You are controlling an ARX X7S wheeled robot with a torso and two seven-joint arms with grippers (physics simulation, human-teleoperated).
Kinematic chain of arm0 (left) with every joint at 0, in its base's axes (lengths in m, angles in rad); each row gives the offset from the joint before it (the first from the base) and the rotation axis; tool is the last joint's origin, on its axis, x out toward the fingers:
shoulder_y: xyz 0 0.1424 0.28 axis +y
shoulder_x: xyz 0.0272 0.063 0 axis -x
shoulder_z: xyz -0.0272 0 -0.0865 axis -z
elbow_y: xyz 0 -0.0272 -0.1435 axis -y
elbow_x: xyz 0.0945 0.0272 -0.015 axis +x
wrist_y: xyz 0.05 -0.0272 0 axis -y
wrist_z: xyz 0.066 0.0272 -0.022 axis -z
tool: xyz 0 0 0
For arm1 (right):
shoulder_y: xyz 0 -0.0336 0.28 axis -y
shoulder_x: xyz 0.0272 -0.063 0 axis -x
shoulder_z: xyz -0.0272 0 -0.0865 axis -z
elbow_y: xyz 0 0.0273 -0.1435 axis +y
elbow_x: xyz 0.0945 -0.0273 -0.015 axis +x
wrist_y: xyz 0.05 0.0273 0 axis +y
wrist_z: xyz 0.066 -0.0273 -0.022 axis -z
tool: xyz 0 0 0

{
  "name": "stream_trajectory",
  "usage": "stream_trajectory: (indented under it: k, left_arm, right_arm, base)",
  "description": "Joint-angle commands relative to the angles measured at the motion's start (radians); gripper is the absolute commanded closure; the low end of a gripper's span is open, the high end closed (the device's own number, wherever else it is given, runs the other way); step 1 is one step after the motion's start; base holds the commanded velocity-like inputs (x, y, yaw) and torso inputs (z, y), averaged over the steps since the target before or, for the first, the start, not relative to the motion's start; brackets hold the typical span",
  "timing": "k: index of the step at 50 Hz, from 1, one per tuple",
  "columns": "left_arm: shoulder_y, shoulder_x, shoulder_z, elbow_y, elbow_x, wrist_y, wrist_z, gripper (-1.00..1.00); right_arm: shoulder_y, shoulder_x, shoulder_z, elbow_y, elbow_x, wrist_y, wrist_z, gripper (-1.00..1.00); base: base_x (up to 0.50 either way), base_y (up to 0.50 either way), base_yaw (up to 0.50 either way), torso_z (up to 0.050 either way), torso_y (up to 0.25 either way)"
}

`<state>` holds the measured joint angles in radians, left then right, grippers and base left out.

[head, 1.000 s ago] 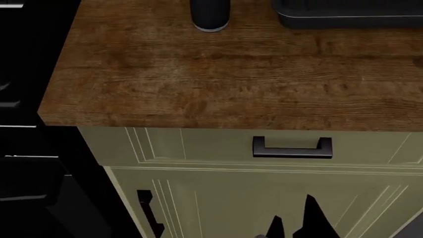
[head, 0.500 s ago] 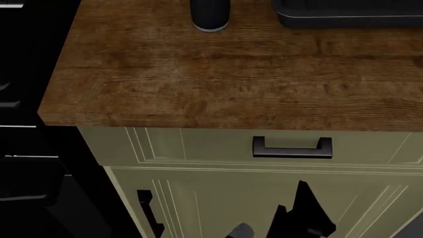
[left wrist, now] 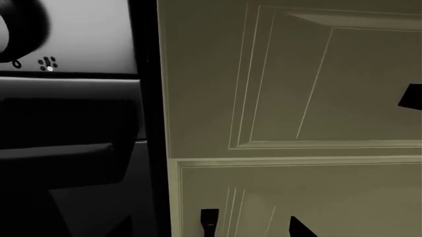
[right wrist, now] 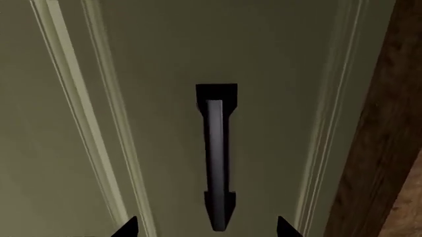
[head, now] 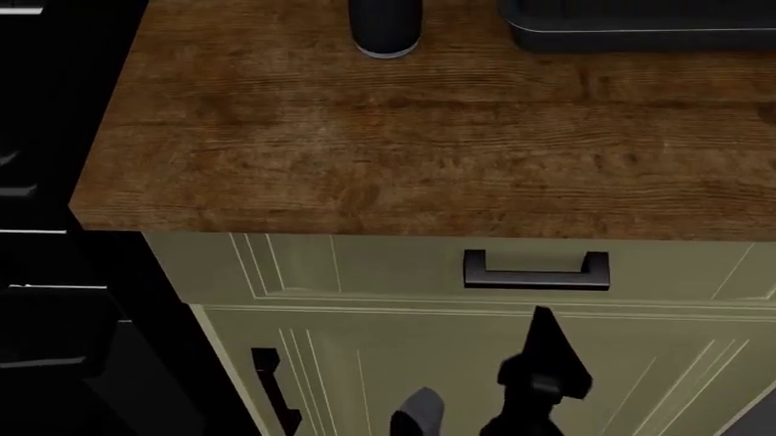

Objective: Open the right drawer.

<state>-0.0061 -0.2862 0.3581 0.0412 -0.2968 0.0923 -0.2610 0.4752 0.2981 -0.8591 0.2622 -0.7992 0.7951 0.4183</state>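
Under the front edge of the wooden countertop (head: 401,154) sits the right drawer (head: 363,268), fully shut, its pale green front flush with the cabinet face. Its black bar handle (head: 536,272) lies horizontal at the middle of the front, just below the countertop's lip. In the right wrist view the same handle (right wrist: 216,153) fills the centre, with the two fingertips showing at either side of its near end.

The right gripper (head: 542,363) points up at the drawer from below, its tip just under the handle and not touching it. Its jaws stand spread wide enough to take the bar between them, and they hold nothing. The step in hand, as I judge it, is the approach to the handle. The next move calls for carrying the fingers up and in until the bar lies between them, closing on it, then pulling straight out from the cabinet.

Below the drawer is the taller cabinet door (head: 401,381) with its vertical black handle (head: 274,391) near its left edge. The left gripper barely shows in its own wrist view, so I cannot tell how its jaws stand. At the countertop's back edge stand a dark cylinder (head: 387,27) and a dark tray (head: 637,27). A black appliance (head: 61,345) stands left of the cabinet.
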Motion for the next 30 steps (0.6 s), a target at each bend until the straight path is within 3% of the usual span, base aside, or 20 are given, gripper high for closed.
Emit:
stream_trajectory:
  k: [1,30]
  left_arm:
    - [-0.002,-0.001,0.005,-0.004,0.001,0.0,-0.004,-1.0]
    - [-0.001,-0.009,0.011,0.0,-0.004,0.009,-0.011,-1.0]
  right_arm:
    - [0.048,-0.016,-0.042,0.099,-0.034,0.006,-0.002,-1.0]
    - [0.147,-0.08,-0.079,0.317,-0.05,-0.024,0.054,-1.0]
  base:
    - [0.0,0.0,0.0,0.0,0.0]
    - [0.0,0.0,0.0,0.0,0.0]
